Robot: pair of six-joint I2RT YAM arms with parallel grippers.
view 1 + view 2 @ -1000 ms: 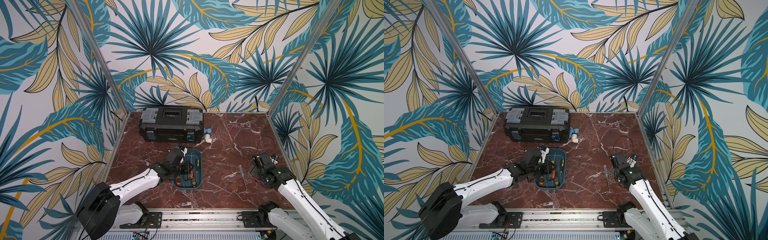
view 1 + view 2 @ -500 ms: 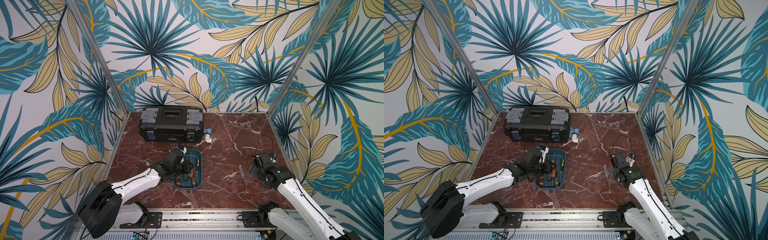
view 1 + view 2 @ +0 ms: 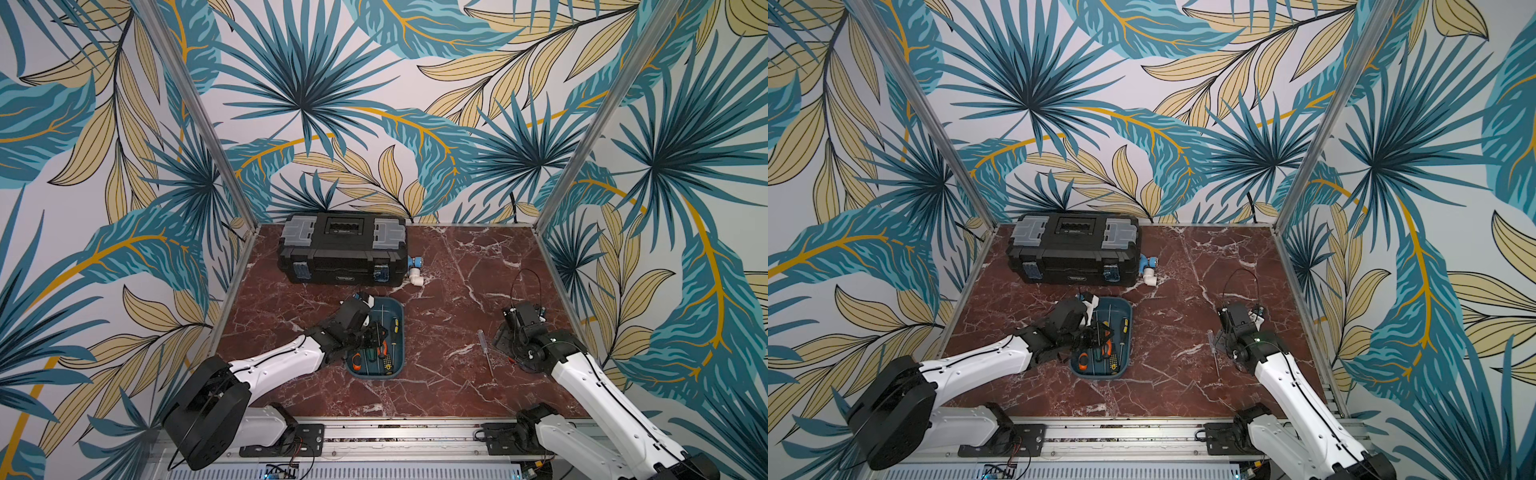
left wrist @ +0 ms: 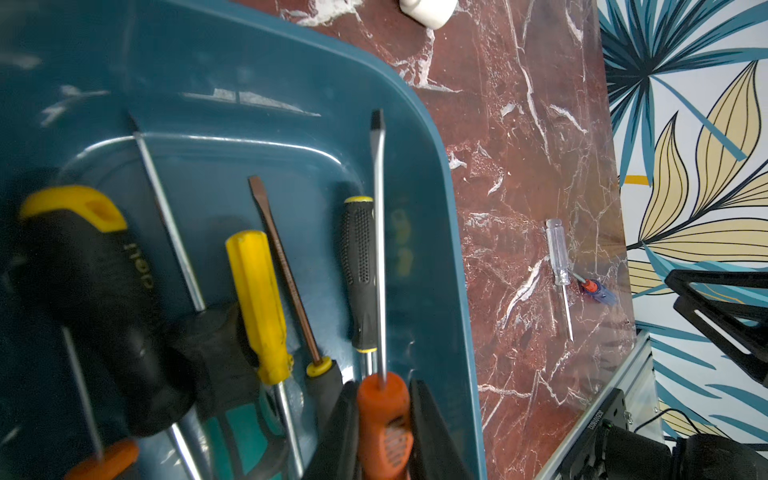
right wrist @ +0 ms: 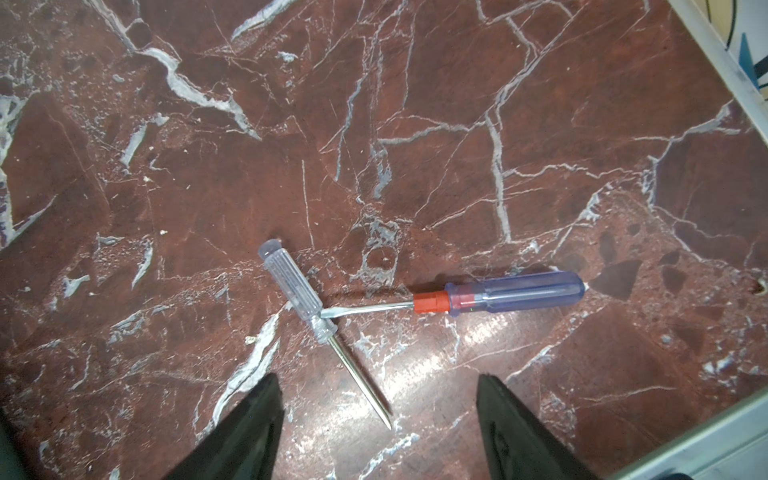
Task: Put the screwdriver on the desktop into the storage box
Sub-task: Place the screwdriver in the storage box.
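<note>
Screwdrivers lie in two places, and that explains both arms. Toward the near right corner of the desktop (image 5: 457,104), the right gripper (image 5: 376,378) hangs with its claw spread wide, touching nothing, straight above a clear-handled screwdriver (image 5: 291,282) and a blue-handled screwdriver (image 5: 515,291). The blue one's blade tip touches the clear one at the neck of its handle, so the pair forms a T. The wide spread probably leaves room to come down over one handle without nudging its neighbour. Both lie flat on the marble, outside the box, so their part of the task is not yet done.

Further in, near the middle of the desktop, the left gripper (image 4: 383,395) is clamped narrow on the handle of an orange-handled screwdriver (image 4: 384,436). Its shaft is held over the storage box (image 4: 436,199), parallel to the tools lying inside, likely so that it drops in alongside them. Whether the blade touches the box I cannot tell.

At the far edge, toward the left corner, stands a closed black toolbox (image 3: 343,253), which plays no part.
</note>
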